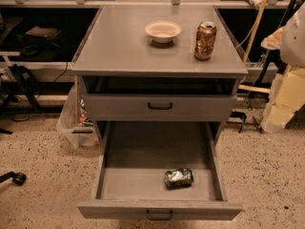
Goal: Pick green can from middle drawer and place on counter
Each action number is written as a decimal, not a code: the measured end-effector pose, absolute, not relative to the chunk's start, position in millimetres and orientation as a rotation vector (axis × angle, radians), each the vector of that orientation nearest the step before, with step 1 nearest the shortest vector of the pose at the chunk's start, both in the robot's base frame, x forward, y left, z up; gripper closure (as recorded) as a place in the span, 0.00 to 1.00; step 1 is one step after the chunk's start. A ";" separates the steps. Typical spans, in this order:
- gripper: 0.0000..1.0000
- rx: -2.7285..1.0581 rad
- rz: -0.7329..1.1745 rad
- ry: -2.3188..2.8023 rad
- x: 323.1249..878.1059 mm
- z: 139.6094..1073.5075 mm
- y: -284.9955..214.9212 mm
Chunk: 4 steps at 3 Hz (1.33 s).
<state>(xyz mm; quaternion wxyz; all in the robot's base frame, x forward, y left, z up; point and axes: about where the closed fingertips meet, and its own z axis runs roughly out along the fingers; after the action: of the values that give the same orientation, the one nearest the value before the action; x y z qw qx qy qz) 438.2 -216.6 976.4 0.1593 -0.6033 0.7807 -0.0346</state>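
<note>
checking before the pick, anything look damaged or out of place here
The green can lies on its side, crumpled and dented, near the front of the open middle drawer. The brown-gold can stands upright on the counter beside a bowl. The pincer is partly in view.

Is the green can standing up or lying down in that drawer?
Lying on its side: the green can rests lengthwise, dented, on the floor of the open middle drawer, near the front. The gripper is partly in view.
</note>
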 end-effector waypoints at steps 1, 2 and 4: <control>0.00 -1.724 -0.099 2.231 438.2 976.4 -216.6; 0.00 -1.695 -0.092 2.237 440.1 962.4 -212.1; 0.00 -1.687 -0.144 2.294 475.4 843.6 -149.1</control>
<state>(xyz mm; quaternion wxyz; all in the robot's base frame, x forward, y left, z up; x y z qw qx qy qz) 475.4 -149.1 843.6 0.1447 -0.5853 0.7962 -0.0498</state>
